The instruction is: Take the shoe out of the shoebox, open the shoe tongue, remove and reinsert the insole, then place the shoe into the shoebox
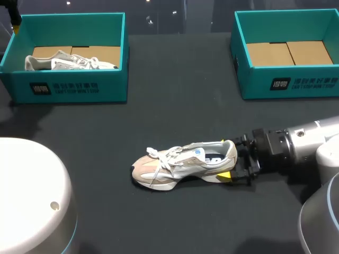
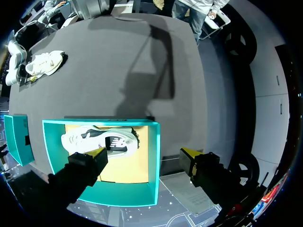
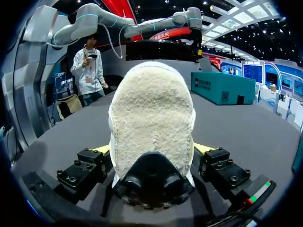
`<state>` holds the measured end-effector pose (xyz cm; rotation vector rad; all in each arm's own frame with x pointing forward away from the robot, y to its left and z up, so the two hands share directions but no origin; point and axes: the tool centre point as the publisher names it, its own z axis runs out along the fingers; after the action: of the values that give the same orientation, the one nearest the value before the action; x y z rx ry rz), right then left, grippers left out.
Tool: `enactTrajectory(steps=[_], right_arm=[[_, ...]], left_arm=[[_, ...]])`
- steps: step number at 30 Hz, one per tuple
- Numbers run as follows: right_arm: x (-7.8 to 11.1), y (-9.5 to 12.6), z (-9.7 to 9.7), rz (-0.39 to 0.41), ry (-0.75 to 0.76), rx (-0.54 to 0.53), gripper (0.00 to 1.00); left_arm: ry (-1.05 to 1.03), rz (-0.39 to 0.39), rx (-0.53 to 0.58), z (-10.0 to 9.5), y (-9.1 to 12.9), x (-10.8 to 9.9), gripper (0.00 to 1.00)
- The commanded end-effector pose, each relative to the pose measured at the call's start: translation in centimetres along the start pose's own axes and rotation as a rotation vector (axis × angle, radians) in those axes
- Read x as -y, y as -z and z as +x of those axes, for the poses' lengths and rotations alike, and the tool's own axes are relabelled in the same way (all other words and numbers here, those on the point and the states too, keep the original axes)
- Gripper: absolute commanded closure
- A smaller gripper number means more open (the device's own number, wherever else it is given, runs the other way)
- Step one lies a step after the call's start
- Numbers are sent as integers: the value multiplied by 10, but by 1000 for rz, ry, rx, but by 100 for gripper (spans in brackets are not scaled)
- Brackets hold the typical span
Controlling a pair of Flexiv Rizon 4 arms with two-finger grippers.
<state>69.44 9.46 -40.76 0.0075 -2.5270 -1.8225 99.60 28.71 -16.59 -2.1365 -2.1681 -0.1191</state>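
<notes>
A: Two teal boxes at the desk's (image 1: pixel 175 106) far side?
B: Yes. Left box (image 1: pixel 74 87) held a white shoe (image 1: pixel 69 62) lying on brown cardboard. Right box (image 1: pixel 296 84) showed a brown cardboard floor.
A: Where was the shoe for the task?
B: Shoe (image 1: pixel 183 164) stood on its sole out on the desk, nearer the robot and well apart from both boxes. Toe pointed left, heel right.
A: Right hand?
B: Right hand (image 1: pixel 232 160) sat at the heel, its arm coming in from the right. Its wrist view showed a yellow-tipped finger (image 3: pixel 102 149) against each side of the fuzzy heel: grasping the shoe.
A: Left hand?
B: Left hand (image 2: pixel 144 158) hung high above the left box, the white shoe below it. Released, fingers spread wide apart.
</notes>
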Motion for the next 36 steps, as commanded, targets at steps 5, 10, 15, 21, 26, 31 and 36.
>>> enactTrajectory(steps=[5,10,15,21,26,31,36], right_arm=[[1,-5,-1,-3,5,1,0],[1,-8,-3,-4,8,-3,100],[1,-7,-3,1,11,4,100],[0,0,-2,13,11,31,100],[2,4,-1,20,6,52,100],[3,4,-1,17,4,55,100],[3,5,0,9,4,54,100]], left_arm=[[0,-1,-1,0,0,1,0],[0,-1,-1,0,0,1,0],[0,-1,-1,0,0,1,0],[0,-1,-1,0,0,1,0],[0,-1,-1,0,0,1,0],[0,-1,-1,0,0,1,0],[0,-1,-1,0,0,1,0]])
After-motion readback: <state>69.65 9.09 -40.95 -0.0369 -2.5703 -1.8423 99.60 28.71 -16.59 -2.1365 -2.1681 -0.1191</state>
